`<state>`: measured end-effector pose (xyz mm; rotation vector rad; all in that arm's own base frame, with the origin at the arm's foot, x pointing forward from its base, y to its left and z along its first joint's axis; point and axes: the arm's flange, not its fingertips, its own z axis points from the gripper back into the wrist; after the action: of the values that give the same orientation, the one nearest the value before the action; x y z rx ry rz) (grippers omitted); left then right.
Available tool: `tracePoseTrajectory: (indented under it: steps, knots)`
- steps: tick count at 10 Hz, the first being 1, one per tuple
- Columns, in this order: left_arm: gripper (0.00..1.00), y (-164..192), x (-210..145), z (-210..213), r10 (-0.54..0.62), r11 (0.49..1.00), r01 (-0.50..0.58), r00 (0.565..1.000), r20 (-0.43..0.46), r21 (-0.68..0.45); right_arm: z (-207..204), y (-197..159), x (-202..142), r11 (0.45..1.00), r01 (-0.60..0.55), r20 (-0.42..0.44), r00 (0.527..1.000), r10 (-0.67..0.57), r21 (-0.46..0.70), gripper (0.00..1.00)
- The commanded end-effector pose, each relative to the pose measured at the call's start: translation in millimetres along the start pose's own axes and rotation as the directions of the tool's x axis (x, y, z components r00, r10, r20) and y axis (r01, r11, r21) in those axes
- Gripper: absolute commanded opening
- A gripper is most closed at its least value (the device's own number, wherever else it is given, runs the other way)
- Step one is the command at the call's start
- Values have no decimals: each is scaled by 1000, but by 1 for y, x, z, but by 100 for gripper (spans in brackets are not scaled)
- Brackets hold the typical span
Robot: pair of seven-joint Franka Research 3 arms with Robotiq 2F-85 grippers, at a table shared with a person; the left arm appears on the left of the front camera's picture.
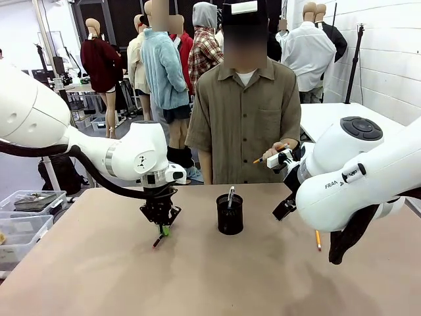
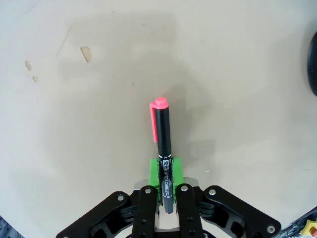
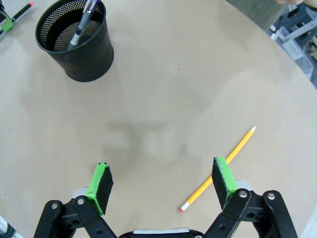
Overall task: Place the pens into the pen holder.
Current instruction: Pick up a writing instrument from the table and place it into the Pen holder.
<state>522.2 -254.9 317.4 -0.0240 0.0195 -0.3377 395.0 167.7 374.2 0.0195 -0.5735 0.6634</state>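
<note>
Cleanup around the pen holder
Left gripper pinches the dark pen to carry it; right gripper is spread by the yellow pencil, ready to grab.

Pen holder mid-table, silver pen inside, open table around

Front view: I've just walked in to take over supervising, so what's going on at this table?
Pens are being put into a black mesh pen holder, which already has a silver pen standing in it. The left gripper is shut on a black marker with a pink cap, low over the table to the holder's left. The right gripper hangs open above a yellow pencil lying on the table, not gripped yet.
</note>
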Motion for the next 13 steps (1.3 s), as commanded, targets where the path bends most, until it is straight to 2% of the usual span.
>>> tracePoseTrajectory:
  steps: [1,3,5,6,8,10,11,13]
  knots:
    - [0,9,-13,7,-77,997,78,992,100,2,0,0,0,1000,0,-1,1000,0,1,100]
    - [0,15,-16,12,-182,982,188,966,183,-18,0,0,0,1000,0,-1,1000,0,1,100]
    - [0,23,-18,16,-315,935,346,910,268,-75,0,0,0,1000,0,-1,1000,0,1,100]
    - [0,29,-20,17,-379,896,429,872,310,-113,0,0,0,1000,0,-1,1000,0,1,100]
    - [0,49,-31,25,-503,777,608,756,419,-164,0,0,0,1000,0,-1,1000,0,1,100]
    - [0,65,-39,26,-519,754,639,719,462,-149,0,0,0,1000,0,-1,1000,0,1,100]
    - [0,64,-40,24,-555,704,696,664,500,-143,0,0,0,1000,0,-1,1000,0,1,100]
    - [0,67,-42,22,-618,539,829,508,600,-147,0,0,0,1000,0,-1,1000,0,1,100]
